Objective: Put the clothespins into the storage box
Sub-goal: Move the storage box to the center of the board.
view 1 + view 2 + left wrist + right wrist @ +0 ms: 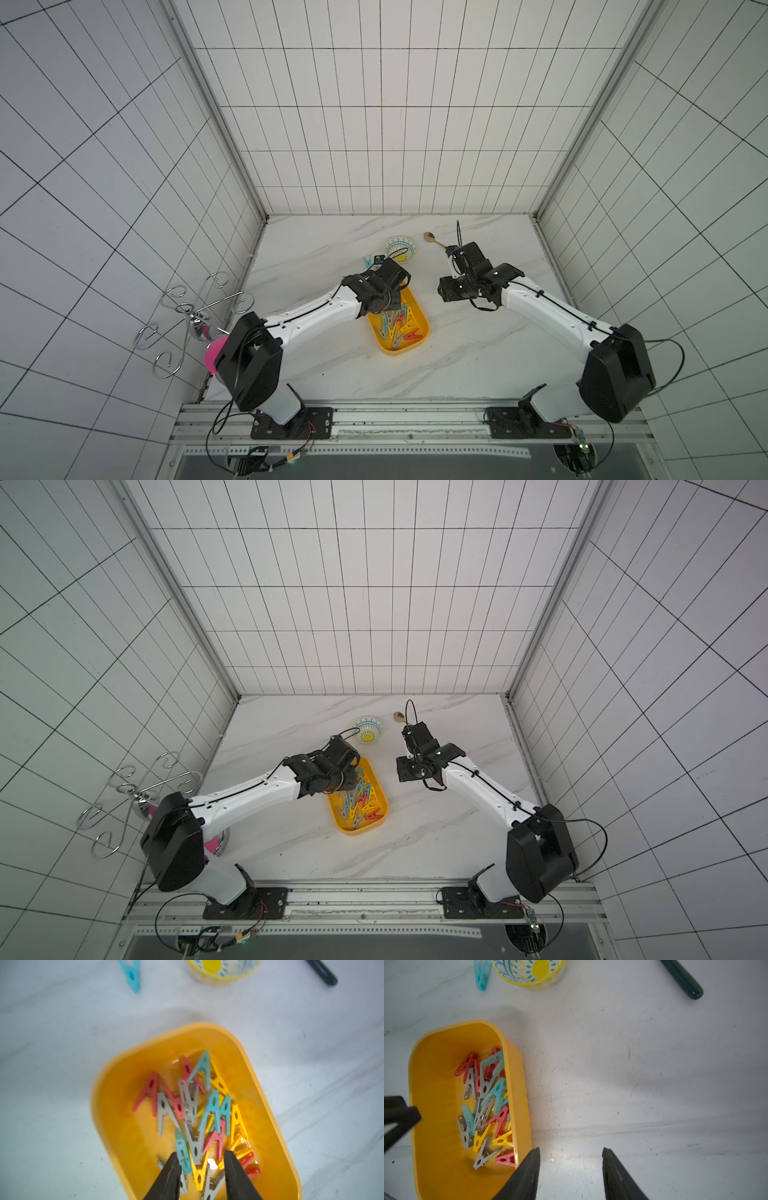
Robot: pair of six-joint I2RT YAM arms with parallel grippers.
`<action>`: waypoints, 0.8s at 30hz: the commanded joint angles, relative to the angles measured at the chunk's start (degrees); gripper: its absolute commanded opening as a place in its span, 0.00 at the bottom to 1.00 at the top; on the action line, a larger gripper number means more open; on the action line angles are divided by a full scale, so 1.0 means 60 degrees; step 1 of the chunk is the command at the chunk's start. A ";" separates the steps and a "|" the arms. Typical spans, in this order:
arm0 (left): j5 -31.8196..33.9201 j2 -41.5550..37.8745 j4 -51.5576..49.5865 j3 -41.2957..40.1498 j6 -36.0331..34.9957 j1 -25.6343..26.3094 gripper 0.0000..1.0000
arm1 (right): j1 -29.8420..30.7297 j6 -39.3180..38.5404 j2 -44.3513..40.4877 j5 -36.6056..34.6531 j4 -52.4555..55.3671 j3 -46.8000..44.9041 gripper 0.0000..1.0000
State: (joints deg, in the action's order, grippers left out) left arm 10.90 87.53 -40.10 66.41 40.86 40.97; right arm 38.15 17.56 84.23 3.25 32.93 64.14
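Marble table (332, 374) — box (399, 352) mid-surface holds most pegs (399, 328), one teal peg (367, 261) lies outside beside the bowl (401, 248); left gripper (200, 1153) over the box, jaws parted, empty — right gripper (571, 1149) likewise, beside the box

White tiled walls (374, 124) enclose a white marble-patterned tabletop (332, 374).

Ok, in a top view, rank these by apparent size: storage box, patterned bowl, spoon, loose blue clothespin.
1. storage box
2. patterned bowl
3. Unranked: spoon and loose blue clothespin look about alike, and the spoon's handle is partly hidden.
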 commanded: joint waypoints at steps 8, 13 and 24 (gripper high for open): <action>-0.0441 0.0683 0.0297 0.0773 -0.0528 -0.2986 0.41 | 0.0509 0.0305 0.1240 0.0804 -0.1181 0.0263 0.54; -0.0253 0.0998 0.0530 0.1045 -0.0454 -0.3118 0.41 | 0.0723 0.0398 0.1948 0.0903 -0.1288 0.0481 0.54; -0.0482 0.1690 0.0618 0.1394 -0.0539 -0.3468 0.41 | 0.1252 0.0486 0.2716 0.1023 -0.1551 0.0736 0.48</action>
State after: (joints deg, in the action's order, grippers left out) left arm 8.71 96.95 -37.50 73.63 38.50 20.51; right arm 44.42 20.05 99.20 8.60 23.62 65.47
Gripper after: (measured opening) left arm 0.412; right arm 0.484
